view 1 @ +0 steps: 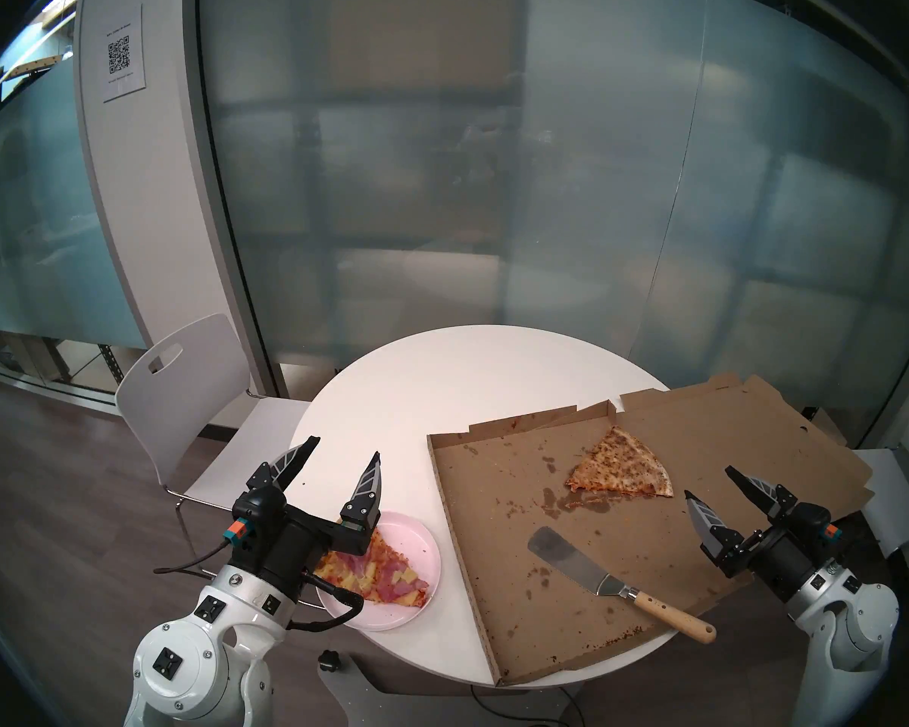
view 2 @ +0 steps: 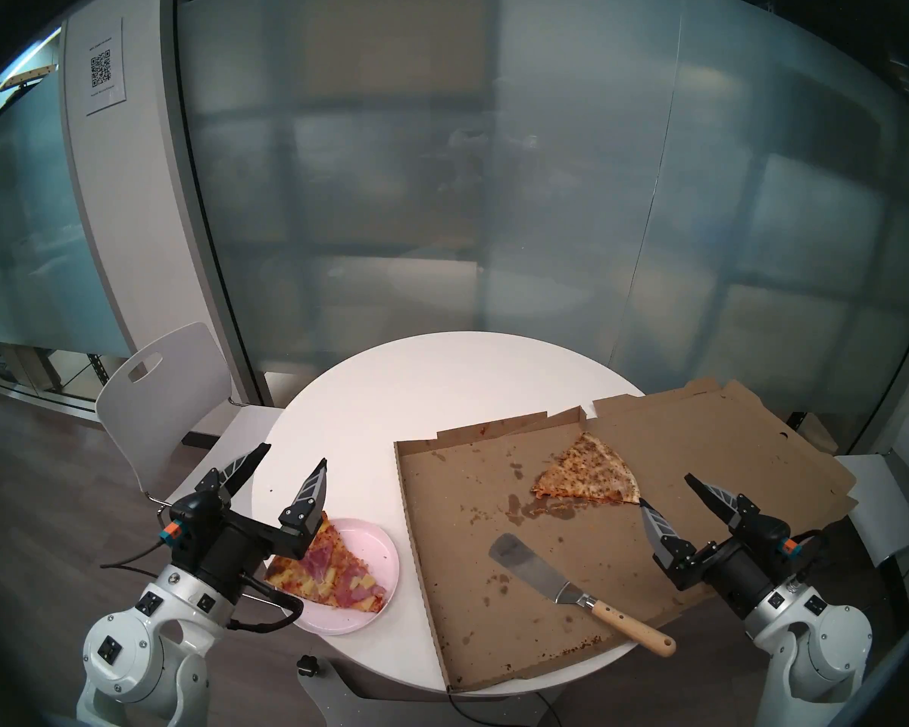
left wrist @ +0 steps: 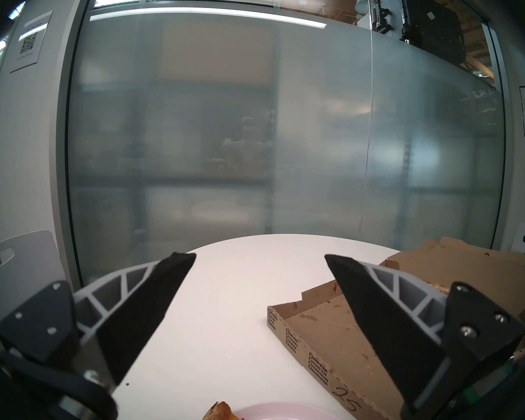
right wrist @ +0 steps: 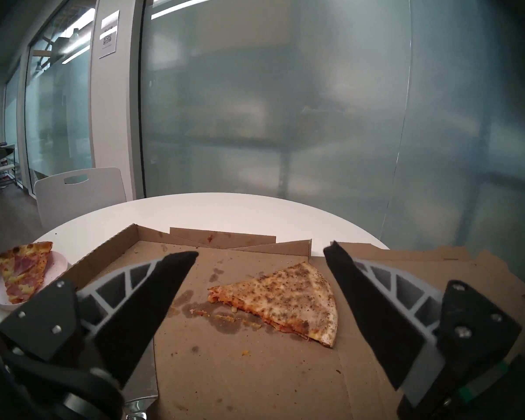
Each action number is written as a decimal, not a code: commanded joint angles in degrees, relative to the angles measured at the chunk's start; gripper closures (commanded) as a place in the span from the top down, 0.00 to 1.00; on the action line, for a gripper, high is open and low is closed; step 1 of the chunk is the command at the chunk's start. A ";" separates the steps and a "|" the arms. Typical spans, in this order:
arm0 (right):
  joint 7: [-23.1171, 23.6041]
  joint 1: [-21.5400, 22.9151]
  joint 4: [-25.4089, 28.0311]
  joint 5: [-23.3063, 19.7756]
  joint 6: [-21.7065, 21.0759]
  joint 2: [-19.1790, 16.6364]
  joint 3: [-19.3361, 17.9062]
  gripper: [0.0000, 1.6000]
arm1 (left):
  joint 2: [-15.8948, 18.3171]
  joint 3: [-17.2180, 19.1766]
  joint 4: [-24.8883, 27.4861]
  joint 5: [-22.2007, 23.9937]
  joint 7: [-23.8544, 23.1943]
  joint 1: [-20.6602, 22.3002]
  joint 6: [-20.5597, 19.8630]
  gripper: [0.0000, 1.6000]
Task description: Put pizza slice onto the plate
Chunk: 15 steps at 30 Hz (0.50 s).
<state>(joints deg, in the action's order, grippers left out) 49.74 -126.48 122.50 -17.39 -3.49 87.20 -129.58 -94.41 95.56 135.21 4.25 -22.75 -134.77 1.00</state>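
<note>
1. As I looked down through the head camera, the left gripper (view 1: 343, 447) hung with its fingers spread wide and nothing between them, raised off the white table (view 1: 468, 374).
2. Just below and behind that gripper's wrist lay the pizza slice (view 1: 384, 574) with ham and pineapple, resting on the pink plate (view 1: 415, 539); the gripper body hid the slice's crust end from me.
3. In the left wrist view I saw only a bit of that slice's crust and a sliver of the plate (left wrist: 273, 408) at the bottom edge, beneath the open fingers.
4. The right gripper (view 1: 708, 479) was also parted and empty, hovering over the near right edge of the open pizza box (view 1: 494, 526).
5. Ahead of the right gripper, between its fingertips in the wrist view, lay a pale speckled slice (right wrist: 288, 298) on the box floor, apart from both fingers.
6. To the left of the right gripper, a metal spatula (view 1: 578, 558) with a wooden handle lay flat in the box, its handle end reaching past the box's near edge, and neither gripper touched it.
7. Beyond the left gripper stood a white chair (view 1: 190, 390), pushed up beside the table.
</note>
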 commanded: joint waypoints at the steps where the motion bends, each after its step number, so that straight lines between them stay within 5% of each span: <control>1: 0.31 0.58 0.89 -0.71 0.51 -0.14 -0.19 1.00 | 0.10 0.12 1.16 0.06 -0.12 0.09 0.46 1.00; 15: 0.51 0.70 0.87 -0.62 0.51 0.01 -0.28 1.00 | 0.09 0.12 1.16 0.05 -0.13 0.09 0.46 1.00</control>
<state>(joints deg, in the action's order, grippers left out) 50.01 -126.21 122.50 -17.44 -3.27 87.33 -129.72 -94.43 95.56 135.21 4.23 -22.75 -134.77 1.00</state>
